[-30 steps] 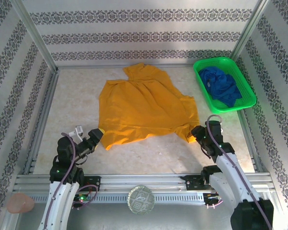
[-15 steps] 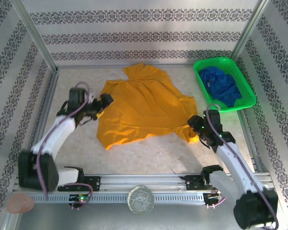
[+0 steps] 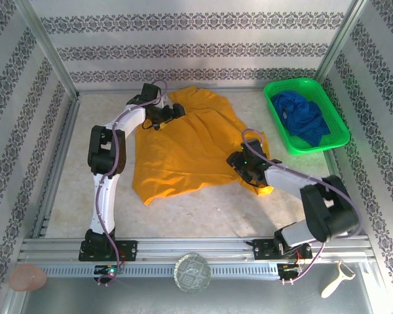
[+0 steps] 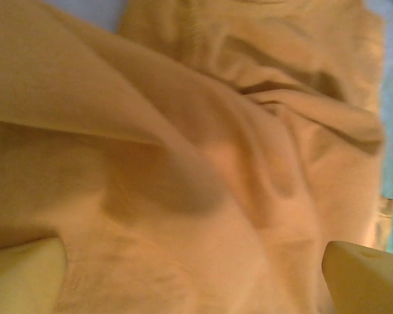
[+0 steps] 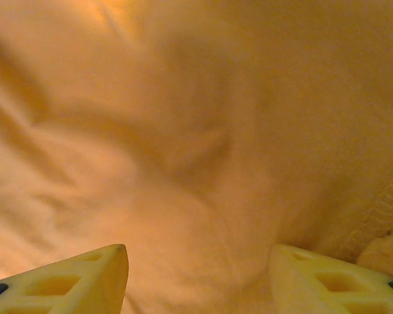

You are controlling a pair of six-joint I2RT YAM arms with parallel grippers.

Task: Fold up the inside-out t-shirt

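- One shirt [image 3: 196,150], mustard orange, spread rumpled across the middle of a pale table [image 3: 203,212], narrowing toward the far wall, with a bunched bit of cloth at its near right corner.
- Left arm [image 3: 103,196] up from its base at the near rail, bent at an elbow just left of the shirt, then angled forward and to the right.
- Left gripper [image 3: 175,111] at the end of that reach, pointing right, over the shirt's far left part.
- From the left wrist: pale fingertips [image 4: 23,275] in the two bottom corners, jaws spread wide, nothing clamped, folded cloth below.
- Right arm [image 3: 285,176] out from its base, bent at an elbow near the table's right side, forearm pointing left and slightly away.
- Right gripper [image 3: 236,160] over the shirt's near right edge.
- From the right wrist: fingertips [image 5: 72,281] roughly half apart, nothing pinched between them, blurred cloth close ahead, a stitched hem [image 5: 380,209] at the right; contact with the cloth impossible to tell.
- Far right, just beside the shirt: green basket [image 3: 289,82] holding a dark blue garment [image 3: 301,118].
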